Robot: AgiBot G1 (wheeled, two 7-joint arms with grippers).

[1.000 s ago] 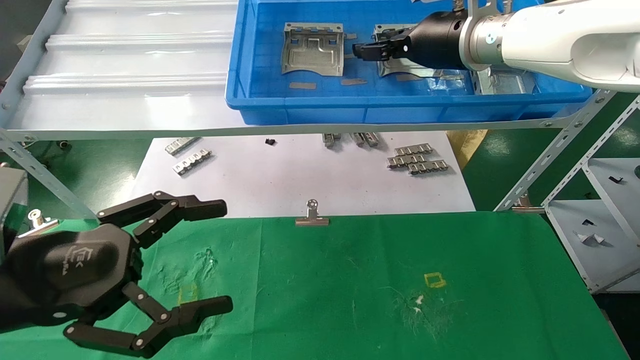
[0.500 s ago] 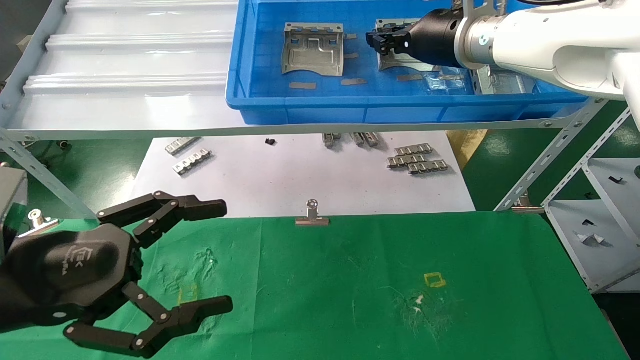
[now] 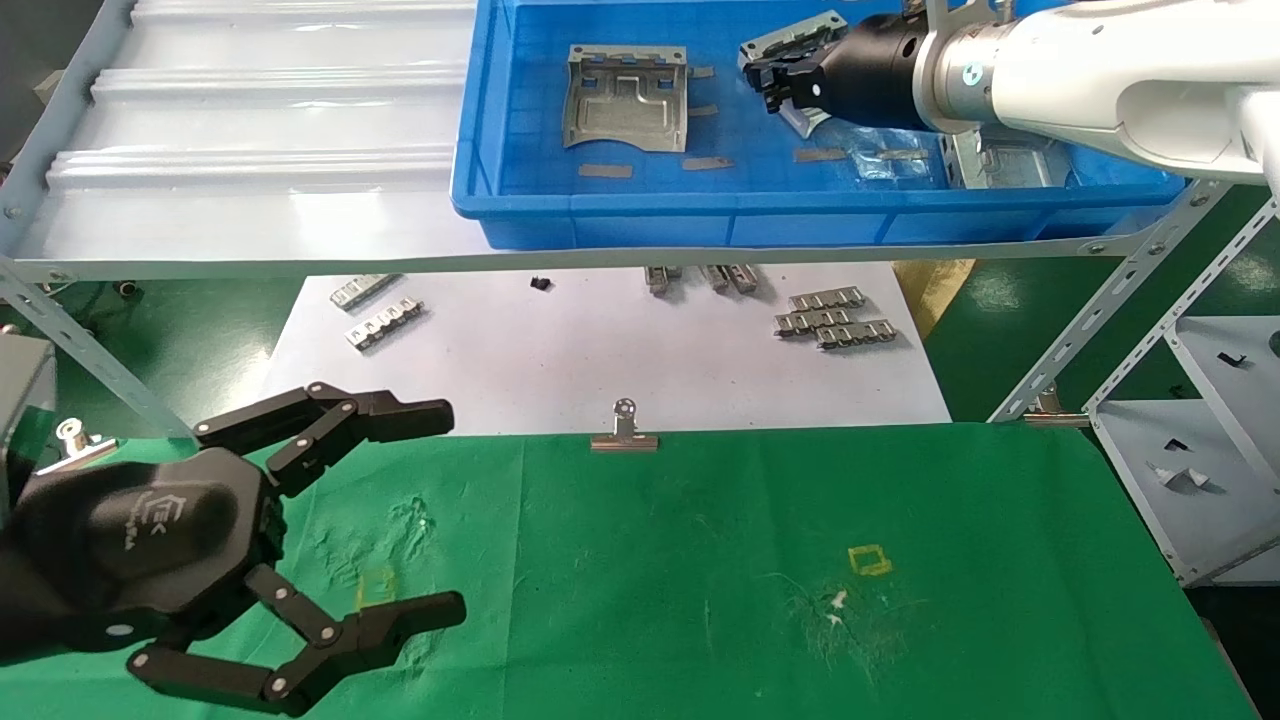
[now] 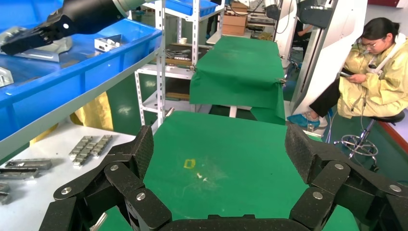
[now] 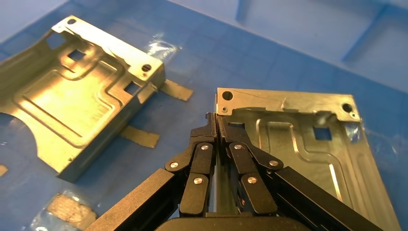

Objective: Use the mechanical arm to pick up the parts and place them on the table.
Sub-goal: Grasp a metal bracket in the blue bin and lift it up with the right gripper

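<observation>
My right gripper (image 3: pixel 775 85) is inside the blue tray (image 3: pixel 700 215), shut on the side flange of a silvery stamped part (image 3: pixel 795 32) that is tilted up off the tray floor. The right wrist view shows the shut fingers (image 5: pixel 217 120) pinching the edge of that part (image 5: pixel 298 139). A second part (image 3: pixel 625 100) lies flat to its left and also shows in the right wrist view (image 5: pixel 77 101). A third part (image 3: pixel 1010 165) lies under the right arm. My left gripper (image 3: pixel 450 508) hangs open and empty over the green table (image 3: pixel 750 560) at the front left, and shows in its own wrist view (image 4: pixel 219 149).
The tray sits on a raised grey shelf (image 3: pixel 250 170). Below it lie a white paper sheet (image 3: pixel 600 360) with small ridged strips (image 3: pixel 835 318) and a binder clip (image 3: pixel 624 430). Grey racks (image 3: pixel 1190 420) stand to the right. A seated person (image 4: pixel 370 77) is beyond the table.
My right gripper has closed in the tray and now holds the part, whose edge has risen and tilted. The left arm has not moved.
</observation>
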